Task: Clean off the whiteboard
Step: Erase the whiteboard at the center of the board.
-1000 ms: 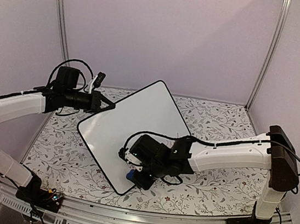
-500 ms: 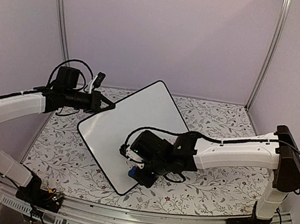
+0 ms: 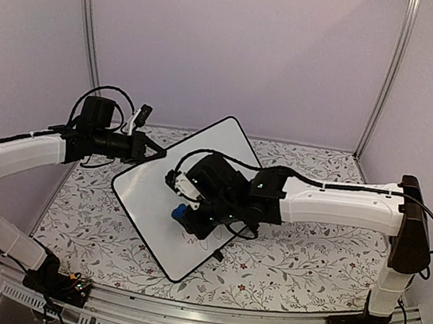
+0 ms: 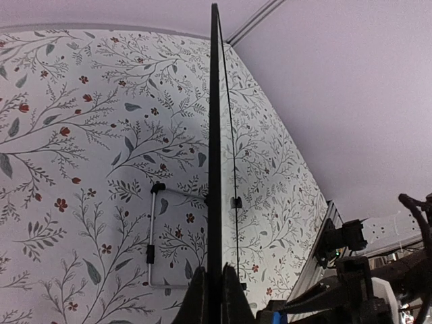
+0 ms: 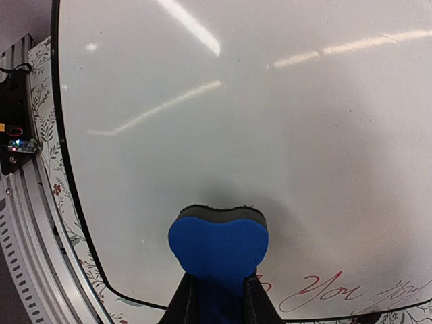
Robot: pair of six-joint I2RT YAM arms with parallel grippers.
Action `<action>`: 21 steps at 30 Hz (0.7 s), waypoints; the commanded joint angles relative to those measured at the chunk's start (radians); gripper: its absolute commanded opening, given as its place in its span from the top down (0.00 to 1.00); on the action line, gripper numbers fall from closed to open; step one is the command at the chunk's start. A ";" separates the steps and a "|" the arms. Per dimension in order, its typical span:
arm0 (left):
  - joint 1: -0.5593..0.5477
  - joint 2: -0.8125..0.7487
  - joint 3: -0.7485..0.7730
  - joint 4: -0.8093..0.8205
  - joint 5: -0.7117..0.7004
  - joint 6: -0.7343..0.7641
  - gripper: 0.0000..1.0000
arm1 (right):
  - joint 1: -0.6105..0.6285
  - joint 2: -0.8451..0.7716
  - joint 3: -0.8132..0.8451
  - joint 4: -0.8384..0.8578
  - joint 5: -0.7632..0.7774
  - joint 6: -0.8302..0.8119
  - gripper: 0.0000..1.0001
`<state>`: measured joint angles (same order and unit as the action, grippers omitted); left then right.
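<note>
Large white black-rimmed whiteboard (image 3: 198, 177) propped on floral-patterned desk (image 3: 299, 261), edge pinched by left hand (image 3: 158, 153). Blue eraser block (image 5: 218, 246) clamped in right hand (image 3: 184, 210). Flat, firm strokes advised over red cursive writing (image 5: 317, 291).

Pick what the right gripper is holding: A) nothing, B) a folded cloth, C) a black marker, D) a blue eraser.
D: the right gripper is shut on the blue eraser, whose dark felt edge faces the whiteboard.
</note>
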<state>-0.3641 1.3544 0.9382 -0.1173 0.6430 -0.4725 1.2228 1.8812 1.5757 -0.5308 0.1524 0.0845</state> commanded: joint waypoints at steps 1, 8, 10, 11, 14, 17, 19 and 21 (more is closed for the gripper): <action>0.005 0.014 -0.007 -0.025 -0.054 0.024 1.00 | -0.011 0.056 0.012 0.012 -0.035 -0.017 0.92; 0.005 0.014 -0.007 -0.025 -0.054 0.023 1.00 | -0.011 0.071 -0.031 0.014 -0.076 0.002 0.92; 0.004 0.014 -0.007 -0.024 -0.055 0.023 1.00 | -0.011 0.066 -0.051 0.008 -0.085 0.010 0.92; 0.005 0.014 -0.007 -0.024 -0.054 0.023 1.00 | -0.011 0.063 -0.061 0.008 -0.090 0.016 0.92; 0.005 0.015 -0.007 -0.025 -0.054 0.023 1.00 | -0.011 0.055 -0.095 0.011 -0.097 0.029 0.92; 0.004 0.016 -0.007 -0.025 -0.054 0.024 1.00 | -0.009 0.045 -0.127 0.010 -0.095 0.042 0.92; 0.004 0.017 -0.007 -0.024 -0.054 0.024 1.00 | -0.007 0.040 -0.145 0.008 -0.093 0.048 0.92; 0.005 0.018 -0.007 -0.025 -0.054 0.024 1.00 | -0.003 0.034 -0.162 0.007 -0.092 0.056 0.92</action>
<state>-0.3641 1.3544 0.9382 -0.1173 0.6430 -0.4683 1.2163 1.9217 1.4666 -0.4843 0.0738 0.1131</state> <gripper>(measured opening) 0.024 0.168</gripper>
